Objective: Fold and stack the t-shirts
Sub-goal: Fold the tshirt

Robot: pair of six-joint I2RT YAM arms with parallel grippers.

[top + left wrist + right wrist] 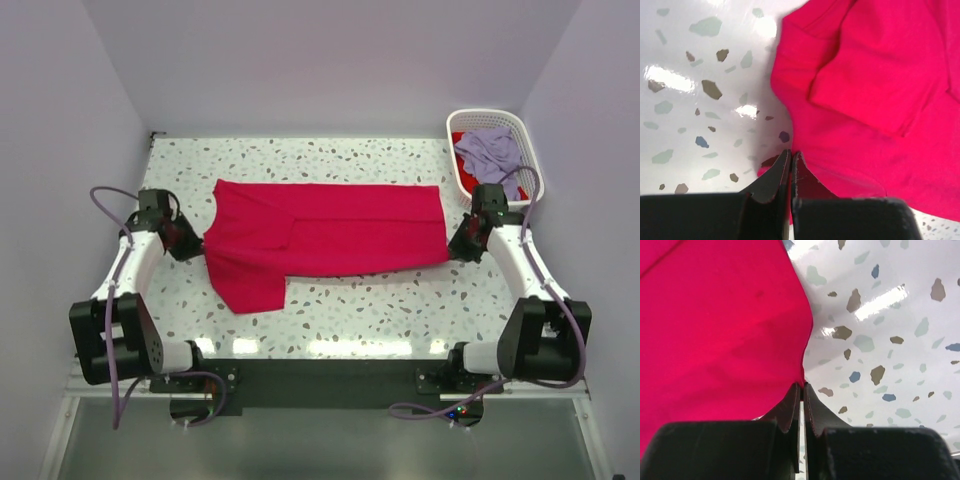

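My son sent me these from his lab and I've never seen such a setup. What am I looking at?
Two robot arms are bolted at the near edge of a speckled table. The wide picture looks down from above; the two close-ups come from a camera on each wrist. A red t-shirt lies on the table. The left hand and the right hand are each pinched shut on an opposite edge of it. At the far right, a white basket holds a lavender shirt over more red cloth.

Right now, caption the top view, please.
Left gripper and right gripper pinch opposite ends of crimson cloth t-shirt on speckled table.
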